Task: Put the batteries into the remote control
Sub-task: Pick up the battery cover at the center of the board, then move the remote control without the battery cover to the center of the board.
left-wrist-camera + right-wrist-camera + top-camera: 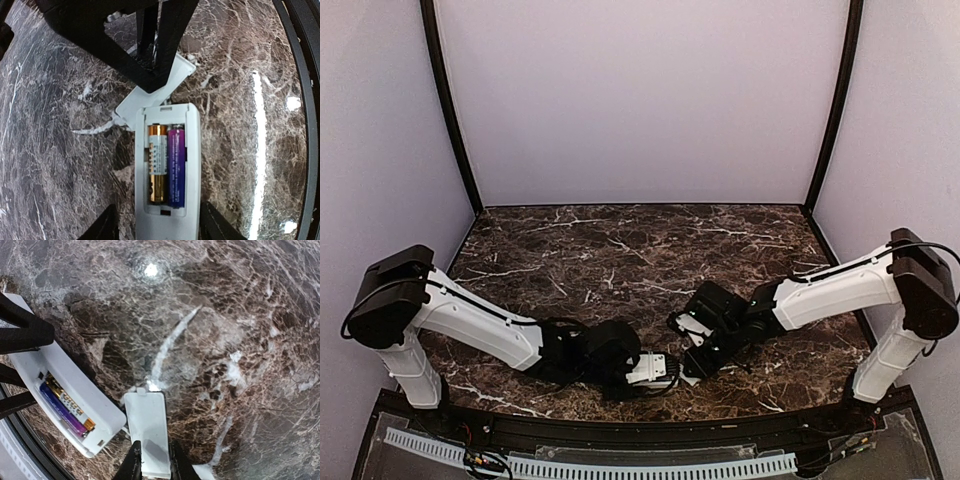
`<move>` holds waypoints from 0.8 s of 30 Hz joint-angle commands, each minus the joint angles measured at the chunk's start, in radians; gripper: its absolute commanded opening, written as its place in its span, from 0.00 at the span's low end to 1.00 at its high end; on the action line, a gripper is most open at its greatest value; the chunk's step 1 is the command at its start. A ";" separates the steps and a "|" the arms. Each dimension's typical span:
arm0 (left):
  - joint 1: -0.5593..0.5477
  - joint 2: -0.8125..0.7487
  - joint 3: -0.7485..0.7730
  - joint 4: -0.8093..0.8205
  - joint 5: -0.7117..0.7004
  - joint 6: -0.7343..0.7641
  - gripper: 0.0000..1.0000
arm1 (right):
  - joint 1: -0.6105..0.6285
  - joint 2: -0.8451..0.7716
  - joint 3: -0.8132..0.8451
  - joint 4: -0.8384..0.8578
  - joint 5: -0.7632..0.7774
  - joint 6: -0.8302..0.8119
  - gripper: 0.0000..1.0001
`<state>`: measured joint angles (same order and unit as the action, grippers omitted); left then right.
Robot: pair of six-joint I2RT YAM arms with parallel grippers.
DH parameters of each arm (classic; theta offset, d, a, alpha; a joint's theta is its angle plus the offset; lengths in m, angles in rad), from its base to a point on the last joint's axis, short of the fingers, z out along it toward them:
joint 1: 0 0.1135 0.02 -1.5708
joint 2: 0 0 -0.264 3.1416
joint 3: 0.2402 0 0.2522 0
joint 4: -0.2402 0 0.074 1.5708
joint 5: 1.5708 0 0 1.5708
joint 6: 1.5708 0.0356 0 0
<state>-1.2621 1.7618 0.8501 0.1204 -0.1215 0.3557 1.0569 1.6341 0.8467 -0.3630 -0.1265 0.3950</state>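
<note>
As both batteries (165, 165) are already seated in the remote control (193, 130), which is clamped by the half-open left gripper (161, 227), only the battery cover (145, 425), lying on the table under the narrowly open right gripper (154, 467), seems left to be fitted.

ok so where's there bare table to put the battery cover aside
The far half of the marble table is bare, from the back wall down to the two wrists. It is crowded at the near centre: the left gripper holds the remote control with its batteries, and the battery cover lies close beside it, under the right gripper.
</note>
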 commanded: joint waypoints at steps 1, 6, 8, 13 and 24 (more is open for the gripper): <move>0.003 0.009 0.001 -0.226 -0.047 0.071 0.50 | 0.013 -0.014 -0.033 -0.052 0.007 0.039 0.18; 0.012 -0.013 0.000 -0.315 -0.096 0.127 0.44 | 0.017 -0.017 -0.048 -0.031 -0.011 0.045 0.19; 0.027 -0.014 -0.002 -0.338 -0.111 0.137 0.44 | 0.018 -0.017 -0.050 -0.029 -0.013 0.048 0.19; 0.082 -0.010 -0.002 -0.366 -0.172 0.150 0.43 | 0.027 -0.036 -0.051 -0.039 -0.009 0.058 0.19; 0.180 0.025 0.016 -0.309 -0.218 0.182 0.44 | 0.009 -0.050 0.008 -0.033 0.077 0.042 0.19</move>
<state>-1.1328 1.7367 0.8970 -0.0837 -0.2394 0.4992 1.0744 1.5761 0.8204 -0.3935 -0.1040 0.4431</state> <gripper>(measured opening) 0.416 0.195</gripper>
